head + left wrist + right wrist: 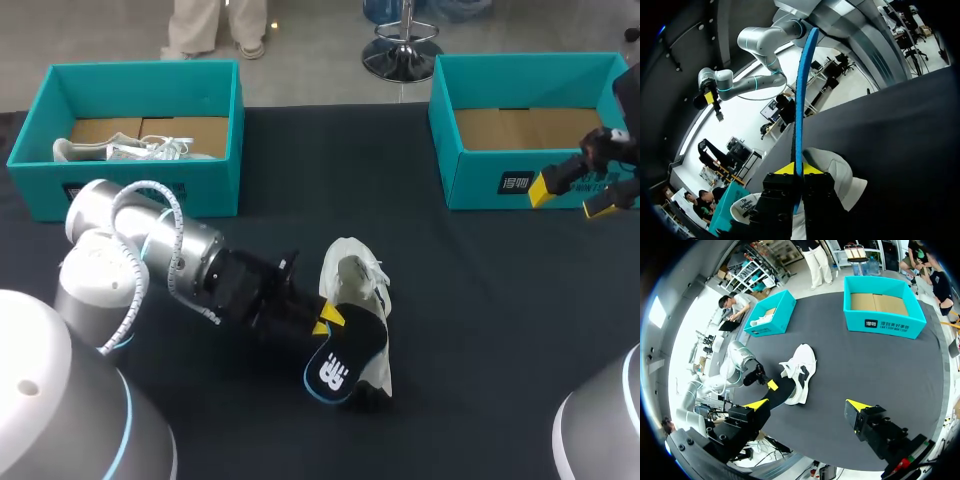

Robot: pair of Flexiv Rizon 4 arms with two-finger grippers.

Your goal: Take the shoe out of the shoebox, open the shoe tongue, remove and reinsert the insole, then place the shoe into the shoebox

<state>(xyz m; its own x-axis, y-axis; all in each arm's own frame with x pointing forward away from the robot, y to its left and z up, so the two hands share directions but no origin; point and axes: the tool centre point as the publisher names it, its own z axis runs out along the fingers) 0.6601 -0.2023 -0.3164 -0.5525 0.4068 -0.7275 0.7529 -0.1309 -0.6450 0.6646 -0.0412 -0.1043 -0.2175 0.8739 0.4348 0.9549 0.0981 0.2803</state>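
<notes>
I see the left box holding a white spare shoe on its cardboard floor, while the right box shows me just its brown cardboard floor. The task's shoe lies on the dark table between the two boxes and nearer to me. It is white with loose laces, and a black, blue-edged insole rests against it. My left gripper is clamped on that insole's edge, and my right gripper hangs just in front of the right box, fingers spread wide and holding nothing.
</notes>
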